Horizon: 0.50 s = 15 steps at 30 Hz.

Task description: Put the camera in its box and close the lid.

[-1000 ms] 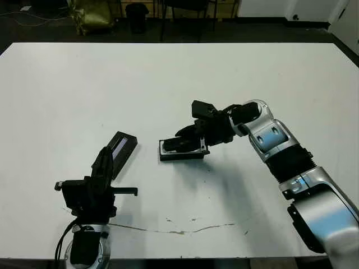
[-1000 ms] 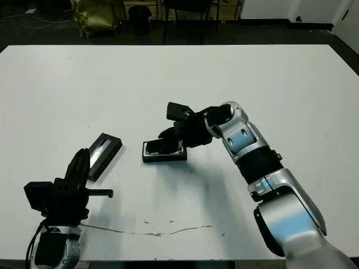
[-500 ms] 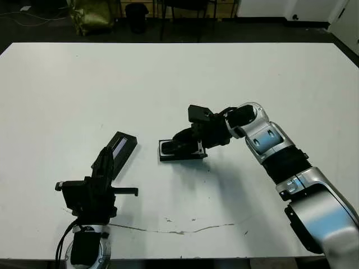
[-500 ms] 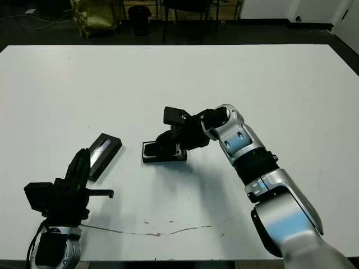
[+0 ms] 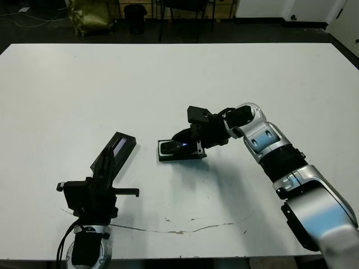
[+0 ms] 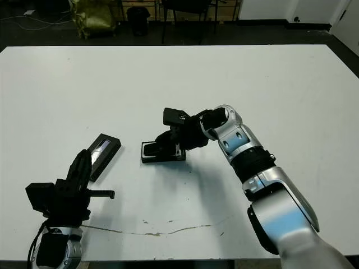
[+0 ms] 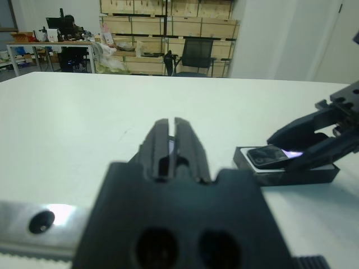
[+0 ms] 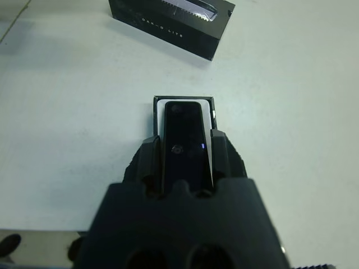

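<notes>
on the white table we see the right gripper clenched on the camera, one black finger against each long side, holding it directly over the box so that the bar covers most of the white lining. whether the camera already rests on the lining or hangs just above it, we cannot tell. the box sits near the table's middle, and the lid lies on the table apart from it, toward the robot's left, with its glossy strip facing up. on the lid's side wall we read white lettering that looks like "oak-d lite", though it is small. the left gripper is near the table's front edge, just short of the lid, its two fingers pressed nearly together and holding nothing. in the left wrist view a room with shelves and a chair shows beyond the table.
</notes>
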Each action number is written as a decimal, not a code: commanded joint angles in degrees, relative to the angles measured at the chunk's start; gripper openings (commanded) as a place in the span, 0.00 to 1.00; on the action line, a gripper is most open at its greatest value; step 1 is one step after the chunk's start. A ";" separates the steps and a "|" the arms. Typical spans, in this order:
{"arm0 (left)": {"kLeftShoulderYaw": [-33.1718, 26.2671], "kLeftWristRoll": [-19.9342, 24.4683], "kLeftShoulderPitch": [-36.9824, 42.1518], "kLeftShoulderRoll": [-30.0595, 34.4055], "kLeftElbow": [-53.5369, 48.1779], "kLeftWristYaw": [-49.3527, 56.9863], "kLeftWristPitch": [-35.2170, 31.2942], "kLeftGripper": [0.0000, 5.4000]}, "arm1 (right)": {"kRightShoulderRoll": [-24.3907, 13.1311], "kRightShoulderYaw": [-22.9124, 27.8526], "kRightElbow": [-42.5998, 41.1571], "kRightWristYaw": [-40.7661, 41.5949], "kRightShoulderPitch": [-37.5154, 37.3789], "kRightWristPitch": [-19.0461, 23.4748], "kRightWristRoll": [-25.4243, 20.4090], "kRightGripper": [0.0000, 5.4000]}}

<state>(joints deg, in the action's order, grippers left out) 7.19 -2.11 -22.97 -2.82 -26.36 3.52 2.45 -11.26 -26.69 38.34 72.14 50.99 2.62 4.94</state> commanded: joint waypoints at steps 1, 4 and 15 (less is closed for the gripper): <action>-0.15 -0.43 -1.19 -0.01 0.41 0.32 -1.01 0.00 | 1.93 -1.97 2.44 -0.25 -1.57 -0.90 1.62 0.16; -0.23 0.13 -1.21 0.02 0.48 0.02 -0.91 0.00 | 1.86 -2.37 2.91 -0.10 -1.15 -4.09 2.17 0.19; -0.50 0.02 -1.01 0.18 1.27 0.11 0.18 0.00 | 1.19 -1.06 4.13 0.45 -0.34 -10.99 1.91 0.64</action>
<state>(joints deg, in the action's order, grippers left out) 7.08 -2.08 -22.87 -2.77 -26.24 3.66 2.68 -9.15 -28.06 41.75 72.00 51.19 -7.46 6.61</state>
